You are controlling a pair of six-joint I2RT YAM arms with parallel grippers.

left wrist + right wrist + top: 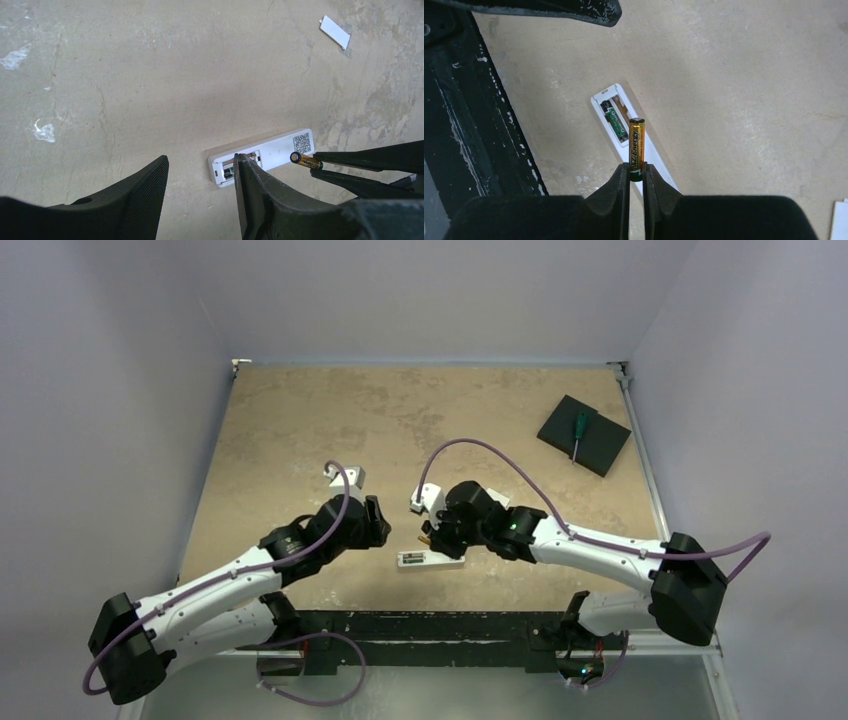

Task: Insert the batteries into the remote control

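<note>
The white remote control (432, 561) lies back-up near the table's front edge, its battery recess open. It also shows in the left wrist view (272, 151) and the right wrist view (601, 98). A dark battery (616, 124) lies in one slot of the recess (230, 173). My right gripper (636, 172) is shut on the end of the gold-orange battery (636, 142) and holds it just above the remote, near the recess (306, 161). My left gripper (200, 159) is open and empty, hovering just left of the remote's recess end (382, 525).
A small white cover piece (335, 31) lies loose on the table beyond the remote. A black square pad (600, 445) with a green-handled screwdriver (578, 430) sits at the back right. A black strip (454, 125) runs along the table's near edge.
</note>
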